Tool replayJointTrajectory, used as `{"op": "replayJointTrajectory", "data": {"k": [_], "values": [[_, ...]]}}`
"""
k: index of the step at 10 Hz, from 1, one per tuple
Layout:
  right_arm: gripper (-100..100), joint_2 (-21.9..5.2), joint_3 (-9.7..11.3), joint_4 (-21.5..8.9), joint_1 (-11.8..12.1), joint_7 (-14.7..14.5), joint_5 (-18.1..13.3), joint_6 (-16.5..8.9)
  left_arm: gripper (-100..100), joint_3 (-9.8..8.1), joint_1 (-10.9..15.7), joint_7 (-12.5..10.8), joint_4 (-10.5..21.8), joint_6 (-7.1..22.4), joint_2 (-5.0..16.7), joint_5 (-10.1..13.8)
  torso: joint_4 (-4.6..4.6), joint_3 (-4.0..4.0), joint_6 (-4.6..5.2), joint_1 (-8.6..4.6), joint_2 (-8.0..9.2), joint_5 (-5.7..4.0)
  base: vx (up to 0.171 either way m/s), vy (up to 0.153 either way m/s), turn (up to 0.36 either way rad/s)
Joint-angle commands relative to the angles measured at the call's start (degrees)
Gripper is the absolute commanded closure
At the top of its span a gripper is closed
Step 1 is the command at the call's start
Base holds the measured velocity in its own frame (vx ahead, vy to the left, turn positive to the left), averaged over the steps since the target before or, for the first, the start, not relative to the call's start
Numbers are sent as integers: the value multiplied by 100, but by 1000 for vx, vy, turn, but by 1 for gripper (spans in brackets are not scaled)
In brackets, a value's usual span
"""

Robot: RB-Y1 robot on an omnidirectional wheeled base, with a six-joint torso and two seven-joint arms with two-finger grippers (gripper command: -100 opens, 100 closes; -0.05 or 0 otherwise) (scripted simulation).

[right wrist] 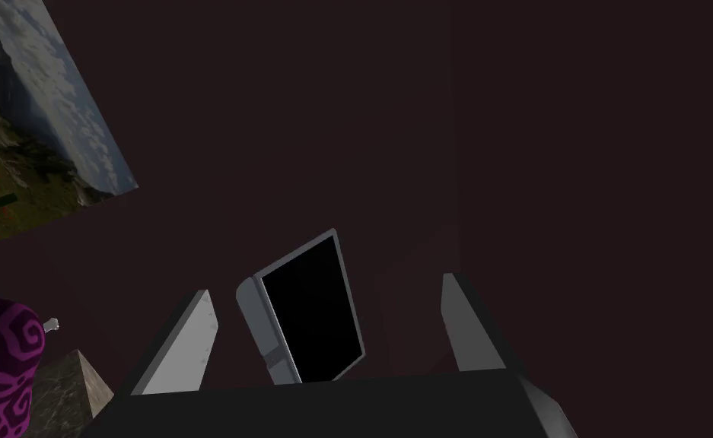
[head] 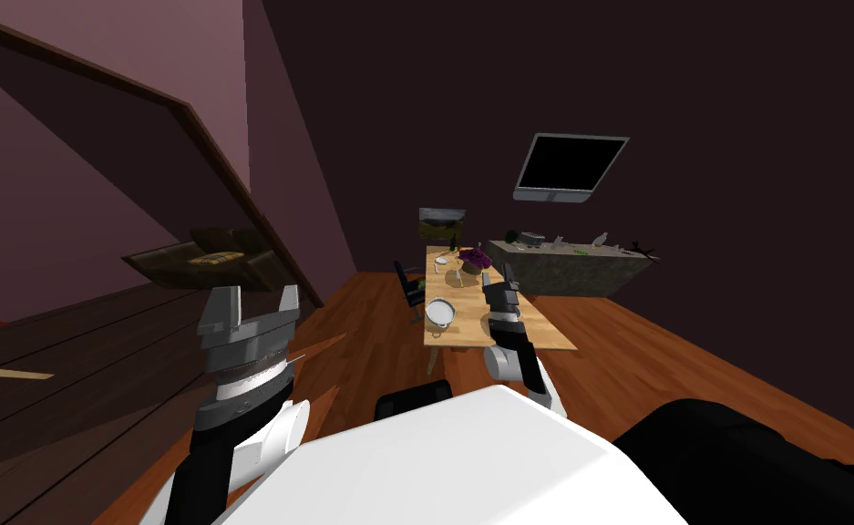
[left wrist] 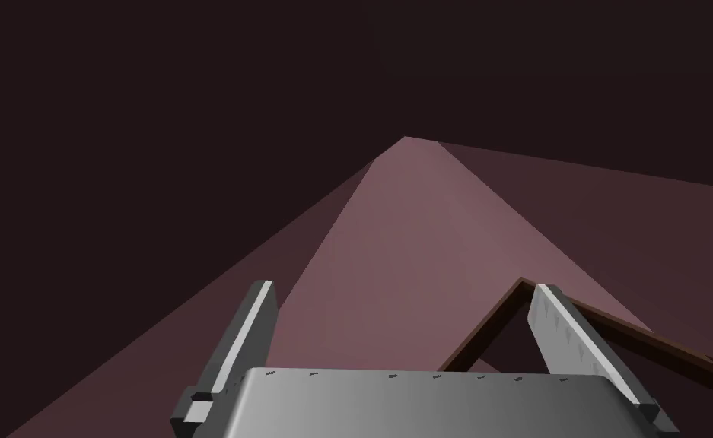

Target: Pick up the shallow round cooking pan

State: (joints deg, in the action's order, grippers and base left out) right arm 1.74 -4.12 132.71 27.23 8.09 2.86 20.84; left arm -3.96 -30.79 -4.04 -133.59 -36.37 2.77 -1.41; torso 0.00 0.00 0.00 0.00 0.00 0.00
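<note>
Head view with both wrist views. One shallow round pan (head: pixel 440 312), pale with a pale inside, sits on the wooden worktop (head: pixel 543 335) near its closer left corner. Two grippers are shown. The right gripper (head: pixel 499 283) hangs above the same worktop, just to the right of the pan and apart from it; its jaws stand wide open with nothing between them. In the right wrist view the jaws frame one black wall screen (right wrist: pixel 310 313) mounted on the dark wall. The left gripper (head: pixel 258 292) is raised close to the head camera, well apart from the worktop and off to its left; its jaws are likewise spread and empty.

Farther along the wooden worktop stand one purple plant (head: pixel 476 260), one small white vessel (head: pixel 441 262) and one dark bottle (head: pixel 453 242). One dark chair (head: pixel 409 284) is drawn up at the left side of the worktop. One landscape painting (head: pixel 441 219) hangs on the wall behind the far end. A second, stone worktop (head: pixel 566 272) stands to the right below the screen and carries several small items, too small to tell apart. The floor (head: pixel 653 355) is reddish wooden boards.
</note>
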Motion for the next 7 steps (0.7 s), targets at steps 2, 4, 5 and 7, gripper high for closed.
{"op": "replayJointTrajectory", "data": {"k": [2,4,5,7], "values": [[-100,-391,-34,-96,82,-102,-87,-35,0,0,0,0,0,0,0,0,0,0,0,14,0,2,5,76,13],[-100,-731,-75,-243,200,-254,-216,-88,0,1,0,0,0,0,-1,0,0,0,0,48,0,10,-5,151,12],[-100,-896,-99,-338,275,-352,-299,-123,0,1,0,0,0,0,-1,0,0,2,0,59,3,13,14,208,22],[-100,-1213,-154,-568,455,-592,-498,-206,0,2,0,0,0,0,-2,0,0,0,-1,90,1,20,-1,257,24]]}}
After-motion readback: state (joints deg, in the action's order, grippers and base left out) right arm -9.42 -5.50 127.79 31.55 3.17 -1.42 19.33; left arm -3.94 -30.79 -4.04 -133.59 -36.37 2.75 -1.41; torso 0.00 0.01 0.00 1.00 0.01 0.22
